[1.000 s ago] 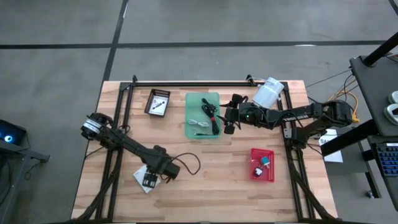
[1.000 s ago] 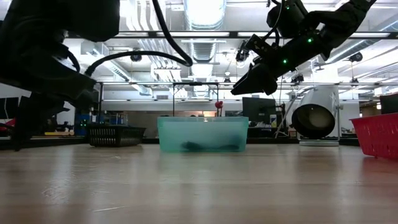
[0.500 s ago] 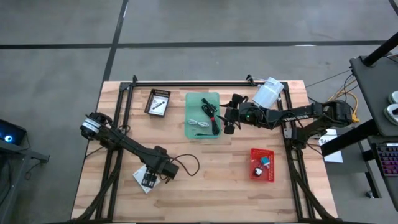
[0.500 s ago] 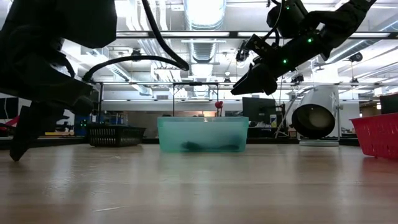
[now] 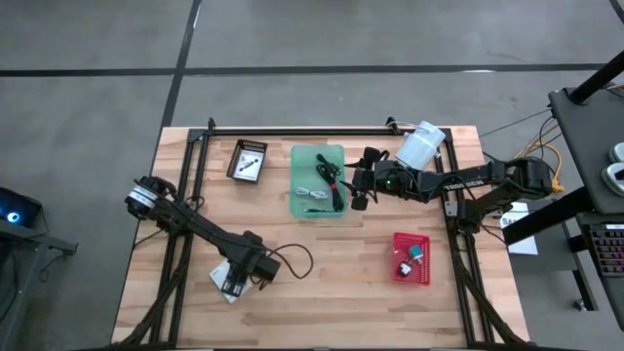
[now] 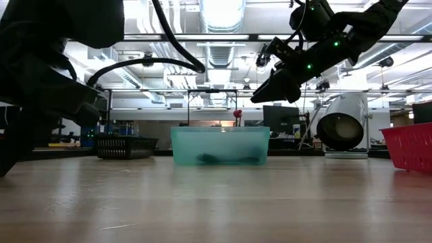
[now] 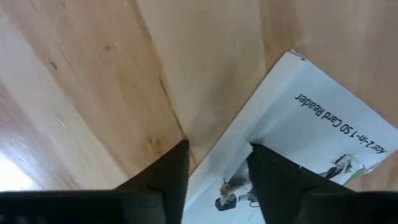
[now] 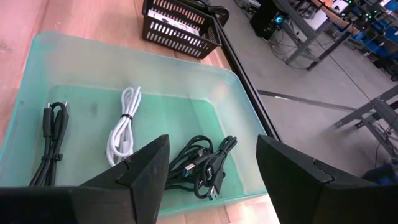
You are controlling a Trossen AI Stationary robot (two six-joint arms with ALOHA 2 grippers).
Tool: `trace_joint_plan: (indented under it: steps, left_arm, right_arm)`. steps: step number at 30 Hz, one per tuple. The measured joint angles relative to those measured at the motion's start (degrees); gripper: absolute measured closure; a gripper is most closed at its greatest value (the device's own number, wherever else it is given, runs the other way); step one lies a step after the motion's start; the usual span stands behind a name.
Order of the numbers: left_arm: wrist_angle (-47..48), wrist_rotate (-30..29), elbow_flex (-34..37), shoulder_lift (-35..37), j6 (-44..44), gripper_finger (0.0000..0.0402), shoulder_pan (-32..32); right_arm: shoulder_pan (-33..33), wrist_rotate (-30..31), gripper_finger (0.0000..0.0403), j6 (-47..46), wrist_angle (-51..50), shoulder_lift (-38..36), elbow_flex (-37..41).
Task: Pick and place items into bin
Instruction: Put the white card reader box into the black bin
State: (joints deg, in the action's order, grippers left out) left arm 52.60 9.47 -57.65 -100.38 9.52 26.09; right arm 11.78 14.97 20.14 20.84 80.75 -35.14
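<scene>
White card packet point(image 7: 311, 130), printed as an SD card reader, lies flat on the wooden table point(image 5: 322, 283), well apart from the green bin point(image 5: 318, 181), on the near-left side from it. The left gripper point(image 7: 214, 165) is low over the packet's corner, its two fingers point(image 7: 165, 171) standing on either side of the edge with a gap between them, not yet pressed onto the card. To do this grasp well, I think one finger must slide under the thin edge before closing, otherwise the flat packet will only be pushed along the wood.

The right gripper point(image 8: 211, 168) hovers just above the bin's right side, fingers spread and holding nothing.

Inside the bin I count one pale grey cable point(image 8: 123, 127), one straight black bundle point(image 8: 53, 140) and one tangled black coil point(image 8: 208, 162). The thin black cable point(image 5: 297, 255) just beside the left gripper is the arm's own wire, looping above the table. One black basket point(image 5: 247, 161) sits just left of the bin, one red basket point(image 5: 410, 258) is near its right-front, and one white cylinder point(image 5: 421, 144) to its right.
</scene>
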Motion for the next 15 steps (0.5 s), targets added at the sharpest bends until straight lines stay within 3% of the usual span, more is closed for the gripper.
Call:
trace_joint_plan:
  steps: [10, 15]
  left_arm:
    - [-4.84, -0.31, 1.04, 0.00, 0.90, 0.0365, -0.08]
    - [-5.11, -0.28, 1.70, -0.02, 8.73, 0.0395, -0.34]
  right_arm:
    - [0.01, -0.01, 0.0177, 0.00, 0.00, 0.02, 0.00]
    - [-0.01, 0.01, 0.0177, 0.00, 0.00, 0.02, 0.00]
